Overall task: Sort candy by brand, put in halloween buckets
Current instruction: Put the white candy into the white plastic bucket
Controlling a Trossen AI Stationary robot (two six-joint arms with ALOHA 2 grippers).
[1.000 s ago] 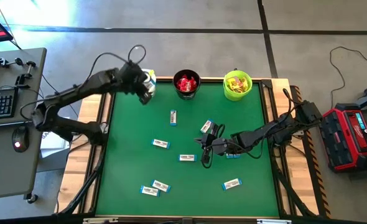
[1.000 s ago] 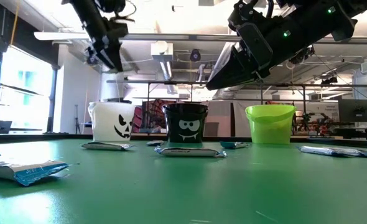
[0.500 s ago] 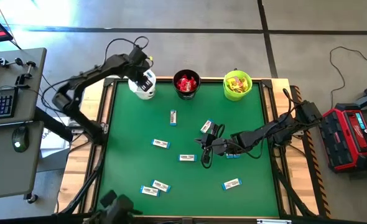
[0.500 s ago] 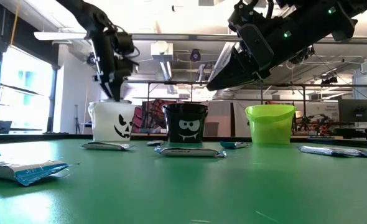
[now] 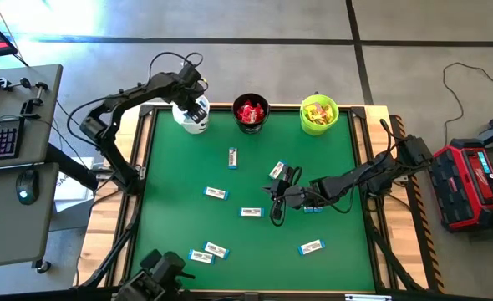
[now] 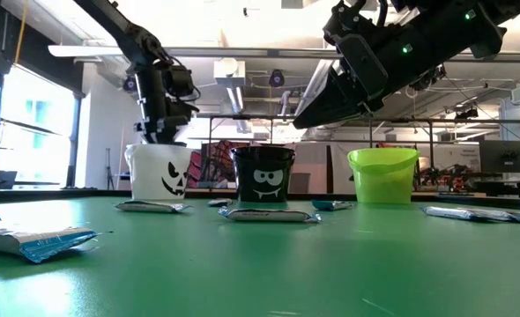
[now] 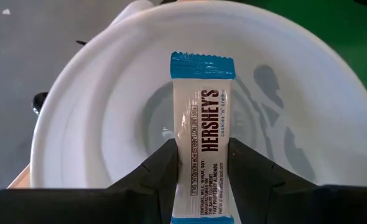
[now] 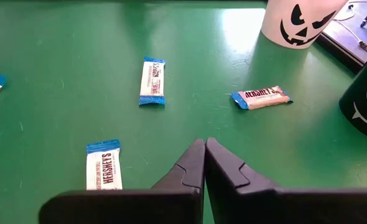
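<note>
I have the left gripper (image 7: 199, 163) clamped on a white-and-blue Hershey's bar (image 7: 202, 134), the wrapper pinched by its long edges and held roughly flat over the white bucket (image 5: 190, 117) at the desk's far left corner. I'm holding it centred over the mouth, so I judge a release would land it inside; the bucket's floor looks bare. To its right along the far edge stand the black bucket (image 5: 251, 113), filled with red packets, and the lime green bucket (image 5: 318, 114) with yellow-and-pink ones, so white seems meant for the bars.

My right gripper (image 8: 204, 163) waits with its fingers pressed together, holding nothing, low over the middle of the green desk (image 5: 180, 167). Around it more white-and-blue bars (image 5: 216, 193) lie scattered, unsorted, several toward the near edge.
</note>
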